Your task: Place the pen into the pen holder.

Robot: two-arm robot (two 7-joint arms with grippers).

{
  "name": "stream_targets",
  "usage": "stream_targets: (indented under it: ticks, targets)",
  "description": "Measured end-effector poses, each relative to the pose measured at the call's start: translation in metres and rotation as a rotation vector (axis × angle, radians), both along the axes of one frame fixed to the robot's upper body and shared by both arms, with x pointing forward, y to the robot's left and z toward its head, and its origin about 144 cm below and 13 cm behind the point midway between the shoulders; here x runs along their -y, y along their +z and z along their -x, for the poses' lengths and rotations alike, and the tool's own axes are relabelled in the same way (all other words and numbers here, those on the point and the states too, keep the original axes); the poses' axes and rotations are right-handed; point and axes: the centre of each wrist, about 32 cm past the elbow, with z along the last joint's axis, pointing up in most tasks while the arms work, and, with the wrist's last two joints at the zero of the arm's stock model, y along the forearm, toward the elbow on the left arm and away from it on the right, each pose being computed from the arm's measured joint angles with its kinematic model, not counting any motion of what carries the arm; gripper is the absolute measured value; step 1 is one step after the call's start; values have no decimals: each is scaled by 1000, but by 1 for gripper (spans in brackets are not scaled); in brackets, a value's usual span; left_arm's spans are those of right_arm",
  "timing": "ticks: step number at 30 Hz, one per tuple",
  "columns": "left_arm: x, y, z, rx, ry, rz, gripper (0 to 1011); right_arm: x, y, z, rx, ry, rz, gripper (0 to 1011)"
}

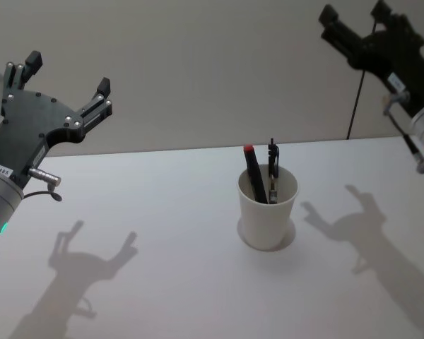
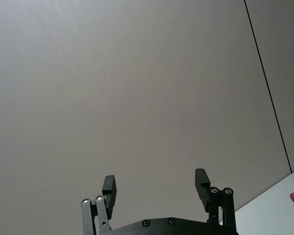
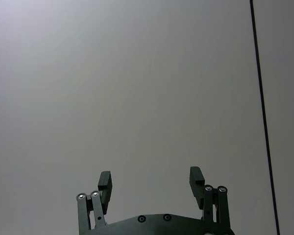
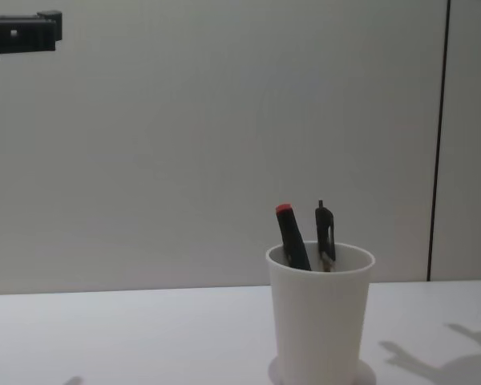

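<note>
- Two pens are seen standing in the pen holder [image 1: 267, 212], a white paper cup set upright on the counter [image 1: 162, 268]: a black pen with a red cap [image 1: 254, 174] leaning toward the robot's left, and a black pen with a clip [image 1: 273, 169] just beside it.
- In the chest view the cup [image 4: 319, 321] is shown from the side, with both pens rising above its rim, the red-capped one [image 4: 291, 237] tilted and the clipped one [image 4: 325, 233] nearly upright.
- The left gripper [image 1: 67, 74] is held high at the robot's left, well apart from the cup, its fingers spread and nothing between them.
- The right gripper [image 1: 353, 21] is raised at the robot's right, fingers likewise spread and bare.
- In the left wrist view the open fingers [image 2: 202, 183] are set against the wall, with a corner of the counter and the red cap caught at the edge.
- The counter is plain white and carries shadows of both grippers; behind it stands a pale grey wall [image 1: 198, 70] crossed by a thin dark vertical seam [image 4: 438, 144].
</note>
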Motion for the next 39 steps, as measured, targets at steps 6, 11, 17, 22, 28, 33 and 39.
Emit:
stream_targets:
  ticks: [6, 11, 17, 22, 28, 33, 39]
  targets:
    - [0, 0, 0, 0, 0, 0, 1001, 4, 7, 2, 25, -16, -10, 1001]
    - [0, 0, 0, 0, 0, 0, 1001, 6, 11, 3, 37, -24, -14, 1001]
    - [0, 0, 0, 0, 0, 0, 1001, 8, 13, 4, 47, -29, -18, 1001]
    - [0, 0, 0, 0, 0, 0, 1001, 8, 14, 4, 49, -31, -19, 1001]
    - [2, -5, -5, -10, -3, 5, 1001, 9, 8, 4, 44, -39, -10, 1001]
    - [7, -14, -13, -26, -11, 14, 1001, 11, -7, 5, 26, -54, 21, 1001]
    - [20, -32, -30, -62, -35, 25, 1001, 13, -29, 8, -6, -75, 67, 1001]
